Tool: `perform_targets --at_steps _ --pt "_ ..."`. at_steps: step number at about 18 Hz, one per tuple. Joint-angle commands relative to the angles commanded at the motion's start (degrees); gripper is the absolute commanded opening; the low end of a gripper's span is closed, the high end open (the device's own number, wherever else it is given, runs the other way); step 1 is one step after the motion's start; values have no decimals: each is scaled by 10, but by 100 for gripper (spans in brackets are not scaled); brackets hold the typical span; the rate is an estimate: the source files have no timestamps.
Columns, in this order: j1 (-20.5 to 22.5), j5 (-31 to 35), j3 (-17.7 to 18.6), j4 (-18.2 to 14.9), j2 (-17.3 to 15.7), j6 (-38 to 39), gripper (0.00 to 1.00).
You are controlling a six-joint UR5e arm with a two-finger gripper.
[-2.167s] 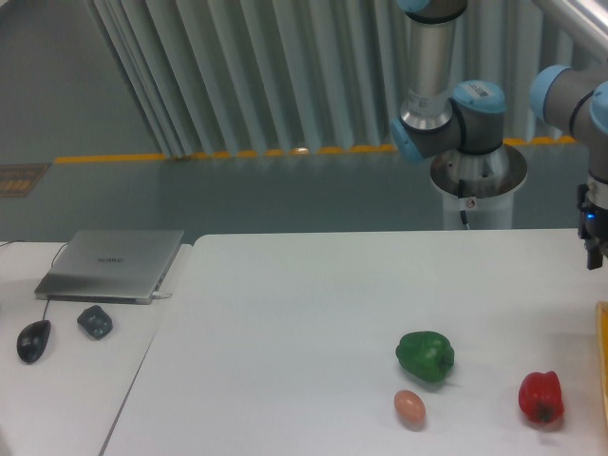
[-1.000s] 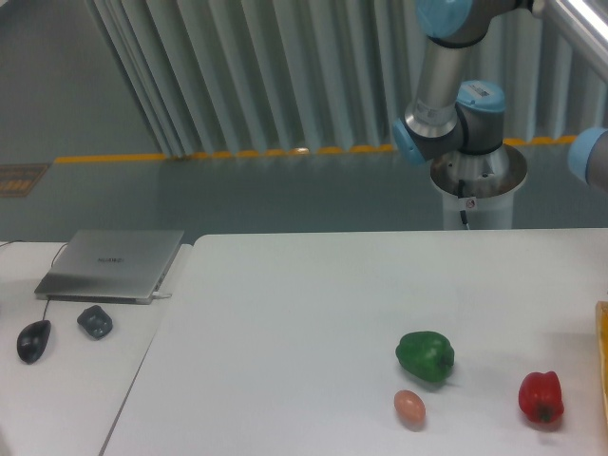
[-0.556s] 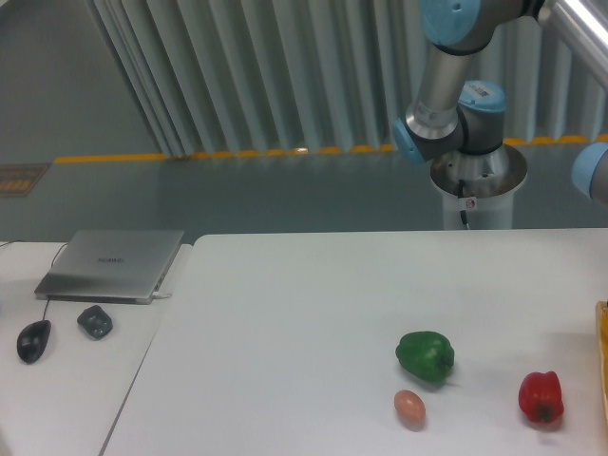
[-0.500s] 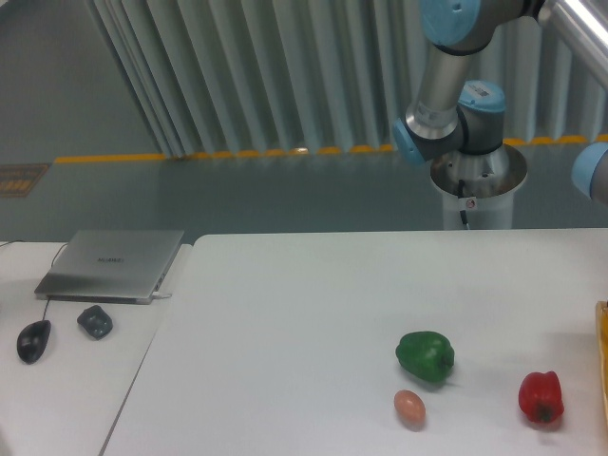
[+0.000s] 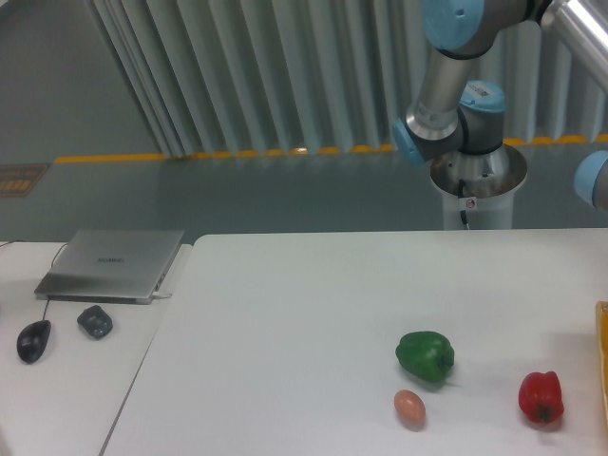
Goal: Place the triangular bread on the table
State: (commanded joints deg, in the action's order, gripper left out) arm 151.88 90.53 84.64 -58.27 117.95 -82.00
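– where's the bread? and the gripper?

– can't see either; both are out of view, so i can't tell whether it's grasping. only the arm (image 5: 446, 85) shows, far right.

– what's on the table (image 5: 285, 332)?

– a glossy lumpy green pepper (image 5: 425, 356), a smooth egg (image 5: 409, 408), a red pepper (image 5: 541, 397), lying loose, near right.

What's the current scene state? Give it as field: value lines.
table: white tabletop, matte
green pepper: on the table, right of centre
egg: small, tan-pink, just in front of the green pepper, apart from it
red pepper: near the right edge
triangular bread: not visible in frame
tool: out of frame; only arm links show, above the table's far side
side desk: laptop, closed; mouse; small dark object
right edge: thin yellow-orange sliver, identity unclear
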Motion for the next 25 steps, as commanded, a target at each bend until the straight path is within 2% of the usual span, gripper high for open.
perform_targets --at_steps 17,19,25 --pt "0 4 0 -1 4 0 100" --pt "0 4 0 -1 5 -1 93" --pt "0 4 0 -1 6 0 94"
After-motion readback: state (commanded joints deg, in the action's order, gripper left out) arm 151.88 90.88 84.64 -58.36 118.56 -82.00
